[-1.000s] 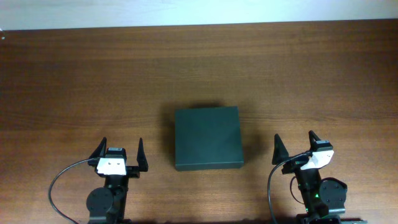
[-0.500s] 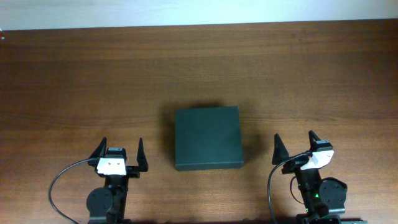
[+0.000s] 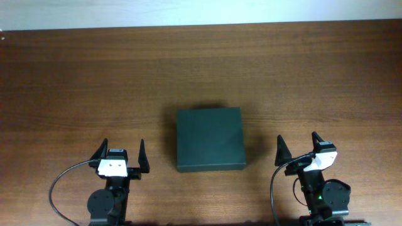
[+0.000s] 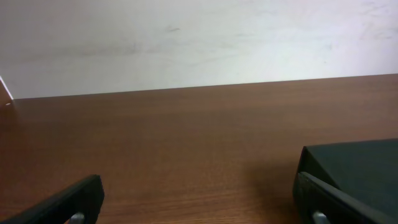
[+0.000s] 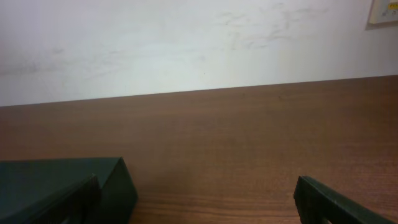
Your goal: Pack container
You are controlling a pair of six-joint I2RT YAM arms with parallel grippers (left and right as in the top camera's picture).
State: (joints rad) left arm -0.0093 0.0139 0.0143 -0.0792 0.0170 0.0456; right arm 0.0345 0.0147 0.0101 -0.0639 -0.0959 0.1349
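The container (image 3: 209,139), a dark greenish-black matte box with its lid down, lies flat in the middle of the wooden table. My left gripper (image 3: 122,150) rests near the front edge, to the box's left, open and holding nothing. My right gripper (image 3: 297,144) sits to the box's right, also open and holding nothing. In the left wrist view the container (image 4: 360,168) shows at the lower right, behind the left gripper's right fingertip (image 4: 323,202). In the right wrist view the container (image 5: 68,180) fills the lower left corner, beside the right gripper's left fingertip (image 5: 65,202).
The brown wooden table (image 3: 201,69) stretches back to a white wall (image 4: 199,43). A black cable (image 3: 63,182) loops beside the left arm's base, and another cable (image 3: 274,188) runs by the right arm's base.
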